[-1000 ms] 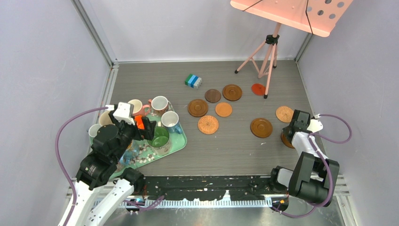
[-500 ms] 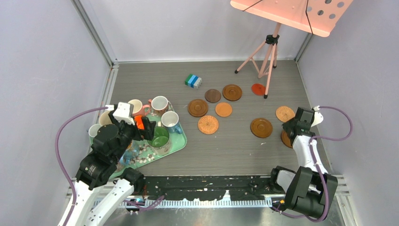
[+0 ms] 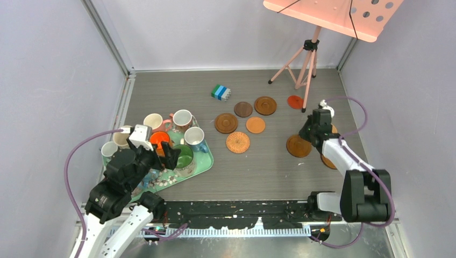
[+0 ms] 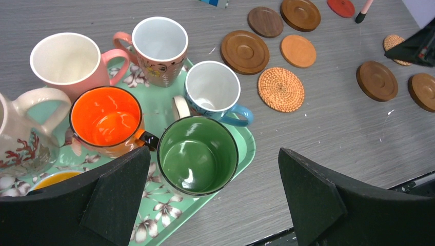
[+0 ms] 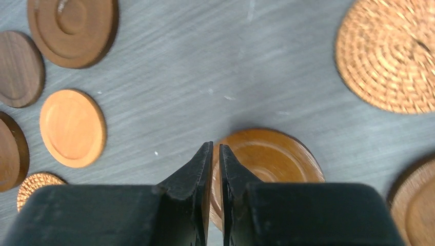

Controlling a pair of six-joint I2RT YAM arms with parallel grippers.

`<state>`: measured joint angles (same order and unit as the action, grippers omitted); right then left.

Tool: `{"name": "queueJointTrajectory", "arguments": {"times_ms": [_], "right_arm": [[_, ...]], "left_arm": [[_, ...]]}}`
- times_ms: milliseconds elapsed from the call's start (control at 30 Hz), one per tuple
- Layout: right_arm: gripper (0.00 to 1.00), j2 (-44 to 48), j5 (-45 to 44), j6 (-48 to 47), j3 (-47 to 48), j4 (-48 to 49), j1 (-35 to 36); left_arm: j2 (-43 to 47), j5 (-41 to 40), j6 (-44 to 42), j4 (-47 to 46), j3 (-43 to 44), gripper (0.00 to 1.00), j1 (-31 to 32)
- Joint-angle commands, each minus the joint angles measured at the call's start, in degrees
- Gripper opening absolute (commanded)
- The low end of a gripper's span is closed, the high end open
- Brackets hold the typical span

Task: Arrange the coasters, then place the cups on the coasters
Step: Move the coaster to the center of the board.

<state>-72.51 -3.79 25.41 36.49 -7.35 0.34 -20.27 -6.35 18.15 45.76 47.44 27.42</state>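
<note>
Grey wood-grain table [image 3: 258, 172] is sitting w/ pale lilac walls [image 3: 48, 80] round it, pink music stand [image 3: 309, 59] at back. Coasters [image 3: 238, 142] are lying loose mid-table; cups [image 4: 197, 154] are crowding the mint tray [image 3: 207, 161]. Left gripper [image 4: 215, 197] is hanging wide over cups. Right gripper [image 5: 216, 154] is sitting nearly closed, tips at brown coaster [image 5: 267, 161] edge; can't tell if gripping.

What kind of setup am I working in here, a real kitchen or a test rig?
Most likely a lab test cell, not a kitchen: plain lilac walls on aluminium framing enclose a grey tabletop, and a pink music stand stands in the far corner.
</note>
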Motion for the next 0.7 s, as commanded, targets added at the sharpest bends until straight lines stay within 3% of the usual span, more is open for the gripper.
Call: {"name": "queueJointTrajectory", "arguments": {"times_ms": [0,333,667], "right_arm": [[0.16,-5.6,-4.9,-1.2,7.2,-0.2,2.9],[0.08,-6.1,-7.1,6.9,4.7,-8.6,2.9],[0.06,-5.4,-6.8,12.2,0.3,-10.0,3.0]], "left_arm": [[2.3,0.7,0.7,0.7,-0.8,0.99,0.3],[2.4,-0.6,0.0,1.4,-0.7,0.99,0.3],[2.6,-0.8,-0.5,1.4,-0.6,0.99,0.3]]}}
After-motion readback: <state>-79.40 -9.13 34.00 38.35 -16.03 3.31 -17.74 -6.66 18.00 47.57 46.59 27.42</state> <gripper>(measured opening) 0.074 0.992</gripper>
